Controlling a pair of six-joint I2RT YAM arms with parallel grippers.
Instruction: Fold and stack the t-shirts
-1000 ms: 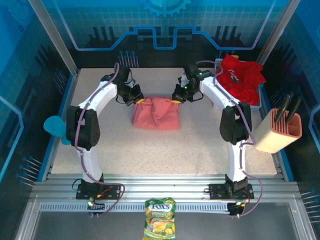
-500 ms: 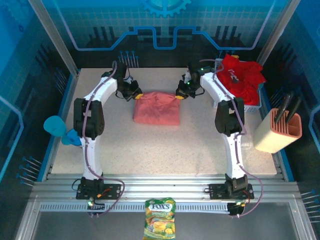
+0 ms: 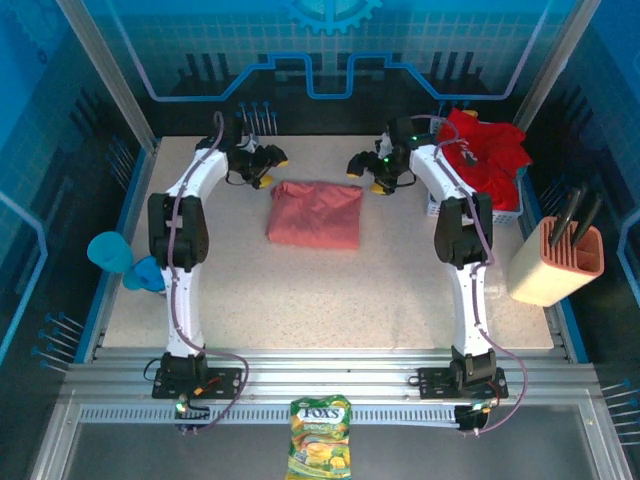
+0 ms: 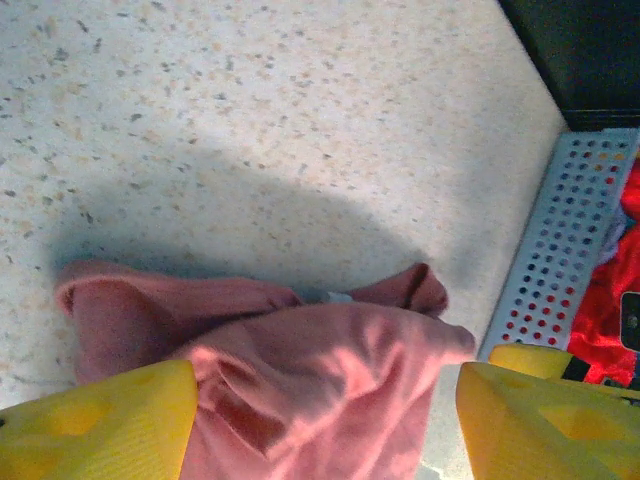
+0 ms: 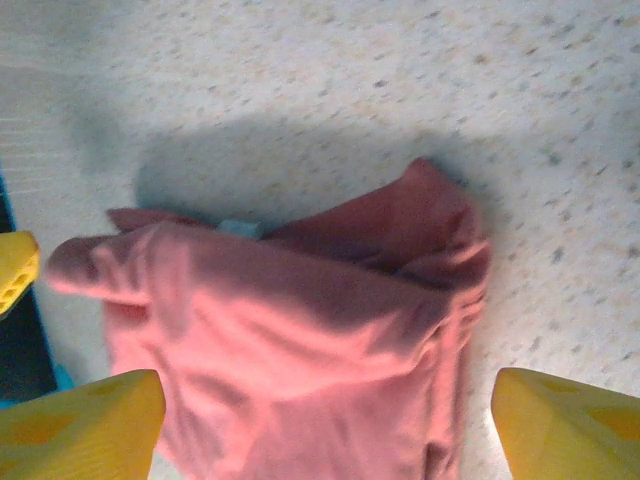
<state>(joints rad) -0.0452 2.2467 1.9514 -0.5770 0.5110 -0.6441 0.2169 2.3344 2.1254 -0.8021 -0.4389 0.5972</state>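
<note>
**Both tools let go of the pink shirt**

Both tools have let go and backed off to the far corners of the pink t-shirt [image 3: 315, 213]. A moment ago they were shut on its far edge. Now the left tool [image 3: 272, 168] and the right tool [image 3: 368, 173] both stand wide and hold nothing.

Closest to the arm bases is the speckled worktop [image 3: 330, 300]. Next comes the pink t-shirt, lying folded and flat in the middle. It sits between the two tools and a little closer to the bases than they are. The left tool hangs just beside its far left corner, and the right tool just beside its far right corner. From each wrist, the shirt shows below and between the open yellow fingers [image 4: 100, 420]. I think they are not touching it.

What could go wrong? The far edge of the shirt is lumpy, with a bit of cloth poking out. If a tool dips or swings low, a finger could catch that bit and pull the fold open.

Farther back on the right, the red t-shirts [image 3: 485, 150] are heaped in the white basket [image 4: 560, 250] and spill over its rim. The right tool is near it. A quick swing could bump the basket. Grabbing one red shirt could also drag another out with it.
</note>
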